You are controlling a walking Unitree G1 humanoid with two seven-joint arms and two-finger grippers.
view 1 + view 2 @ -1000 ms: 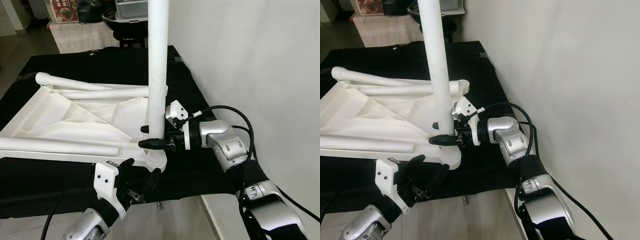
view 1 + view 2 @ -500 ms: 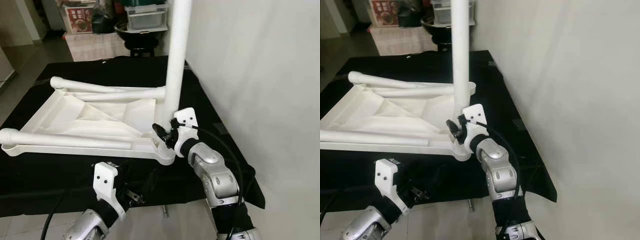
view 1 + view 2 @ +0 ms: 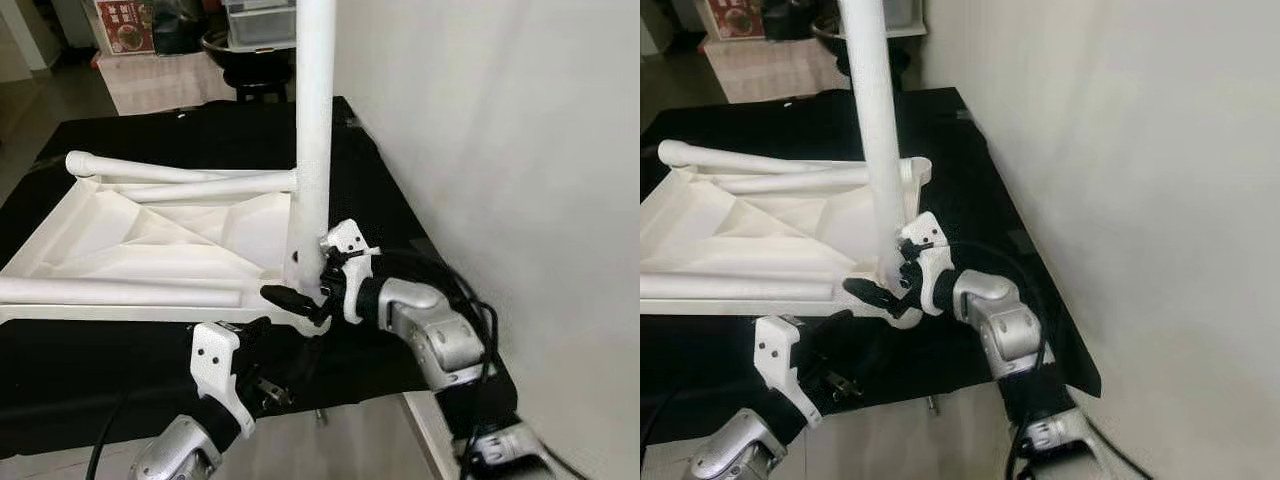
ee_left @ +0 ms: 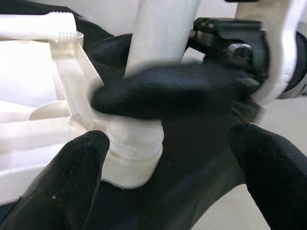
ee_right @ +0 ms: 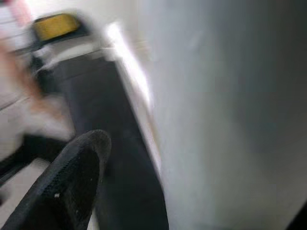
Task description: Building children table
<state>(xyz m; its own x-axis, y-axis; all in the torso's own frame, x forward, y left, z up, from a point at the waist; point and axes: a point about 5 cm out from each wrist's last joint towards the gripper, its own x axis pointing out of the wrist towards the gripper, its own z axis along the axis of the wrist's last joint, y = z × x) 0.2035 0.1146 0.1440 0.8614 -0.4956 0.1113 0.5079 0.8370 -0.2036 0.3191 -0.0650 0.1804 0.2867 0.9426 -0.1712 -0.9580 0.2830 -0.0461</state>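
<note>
Upturned white tabletop (image 3: 150,240) lying on black-draped desk (image 3: 400,215); upright white leg (image 3: 312,140) seated in corner socket at 5 o'clock. Right pincer (image 3: 300,290) open around leg base. Left pincer (image 3: 285,350) released, hovering at socket's 6 o'clock.

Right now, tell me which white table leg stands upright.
The leg in the near right corner socket, with the right gripper open around it; the other three legs lie flat on the upturned tabletop.
</note>
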